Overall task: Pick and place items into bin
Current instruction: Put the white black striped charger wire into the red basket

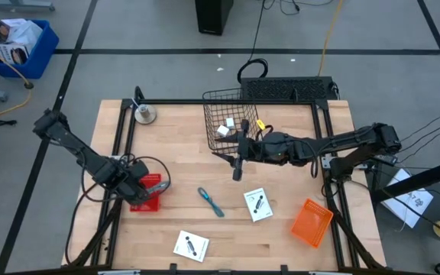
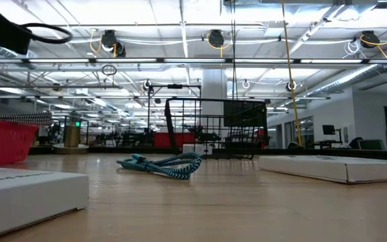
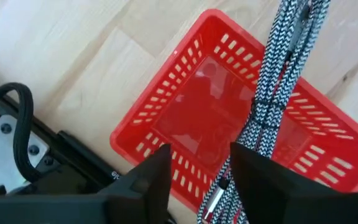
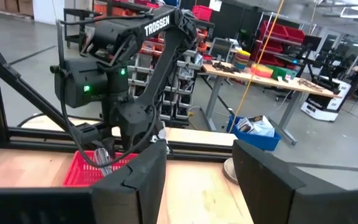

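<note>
Left tool point(image 3: 194, 165): over the red basket point(image 1: 147, 195) near the bench's left edge; fingers opening around a black-and-white braided cable point(image 3: 278, 93) that hangs down into the basket.
Red basket: slotted plastic, standing on the bench point(image 1: 281, 237) just inside the left frame rail; the cable runs across its floor and up over one wall.
Right tool point(image 1: 237, 163): reaching in from the right edge to mid-bench, at the front lower corner of the wire basket point(image 1: 224, 122); fingers stand apart with nothing between them in the right wrist view.
Wire basket: black mesh, at the far edge, centre; small white pieces point(image 1: 226, 127) lie inside.
Teal braided cable point(image 1: 211, 202): loose on the bench, centre, nearer the front edge; apart from both tools.
White cards: two, each with a black mark; one point(image 1: 258, 204) right of the teal cable, the other point(image 1: 191, 246) at the front edge, left of centre.
Orange bin point(image 1: 312, 223): near the front right corner, turned at an angle to the bench edges.
Metal piece point(image 1: 144, 114): round and grey, at the far left corner.
</note>
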{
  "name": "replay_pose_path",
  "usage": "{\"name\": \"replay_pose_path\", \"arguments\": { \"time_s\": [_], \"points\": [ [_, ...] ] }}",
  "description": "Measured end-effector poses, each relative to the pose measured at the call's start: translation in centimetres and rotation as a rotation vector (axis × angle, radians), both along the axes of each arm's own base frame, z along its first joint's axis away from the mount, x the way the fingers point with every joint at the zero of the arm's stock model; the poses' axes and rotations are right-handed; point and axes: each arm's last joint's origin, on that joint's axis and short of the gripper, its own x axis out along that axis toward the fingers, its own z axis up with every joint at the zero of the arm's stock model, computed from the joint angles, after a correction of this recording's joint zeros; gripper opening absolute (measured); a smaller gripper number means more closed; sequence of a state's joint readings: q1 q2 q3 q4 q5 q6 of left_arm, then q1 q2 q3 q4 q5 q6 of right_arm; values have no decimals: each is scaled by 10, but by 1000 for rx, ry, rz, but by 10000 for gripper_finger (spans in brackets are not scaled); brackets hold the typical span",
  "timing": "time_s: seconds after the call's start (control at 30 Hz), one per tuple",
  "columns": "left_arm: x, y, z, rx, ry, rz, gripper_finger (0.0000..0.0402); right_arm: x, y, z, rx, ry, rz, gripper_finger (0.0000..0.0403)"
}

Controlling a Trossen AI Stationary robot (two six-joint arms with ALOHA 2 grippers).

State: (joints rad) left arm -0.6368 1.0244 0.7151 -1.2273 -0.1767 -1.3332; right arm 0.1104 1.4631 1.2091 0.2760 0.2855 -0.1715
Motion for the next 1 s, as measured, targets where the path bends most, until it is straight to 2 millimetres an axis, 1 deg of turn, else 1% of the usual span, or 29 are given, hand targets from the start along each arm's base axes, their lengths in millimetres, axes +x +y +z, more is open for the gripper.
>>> {"name": "replay_pose_path", "arguments": {
  "time_s": [0.2,0.37,0.43,0.57,0.63,0.73,0.87,1.0],
  "points": [
    [2,2,0,-6,6,-2,208,0,0,0,1,-5,0,180],
    [4,0,0,-8,5,-116,221,0,0,0,1,-4,-1,177],
    [7,-2,0,-20,-25,-181,229,0,0,0,1,-4,-1,177],
    [18,-9,2,-45,-144,-302,252,0,0,0,0,-4,-2,180],
    [20,-11,3,-48,-169,-327,263,0,-2,0,0,-4,-6,180],
    [20,-9,2,-23,-150,-320,274,0,-3,0,1,-4,-9,178],
    [16,-5,-4,44,-48,-310,275,0,-3,0,1,-4,-9,177],
    [21,-8,-11,81,-6,-327,276,0,-2,0,2,-4,-8,180]
  ]
}}
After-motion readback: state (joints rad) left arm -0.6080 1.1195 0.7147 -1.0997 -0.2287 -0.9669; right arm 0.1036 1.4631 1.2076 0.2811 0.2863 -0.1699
